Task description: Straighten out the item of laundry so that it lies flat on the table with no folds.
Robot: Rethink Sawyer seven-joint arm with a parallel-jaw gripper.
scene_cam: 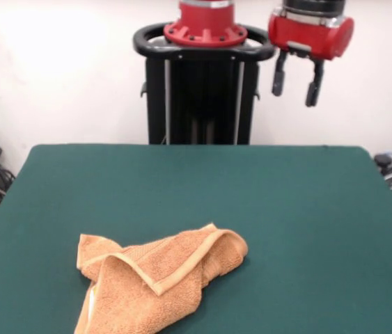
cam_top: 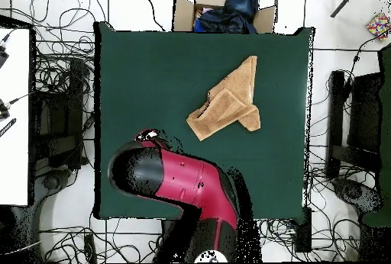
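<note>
Item: orange-tan towel (scene_cam: 157,285), lying on the green table (scene_cam: 307,209), well apart from the gripper (scene_cam: 296,85) and far below it, toward the table edge opposite the pedestal. Condition: unstraightened; the cloth is bunched into a rough triangle, with one banded hem folded over the top layer and at least two layers stacked (a pale strip at its lower left edge may be the tag, but this cannot be told for sure). By my judgement nothing of the flattening is done yet: every fold remains to be opened and the corners drawn out. Gripper: raised high above the table's pedestal side, fingers pointing down and parted, holding nothing. Arm (cam_top: 183,185): in the overhead view it is drawn back over the table's near edge beside the base, clear of the towel.
</note>
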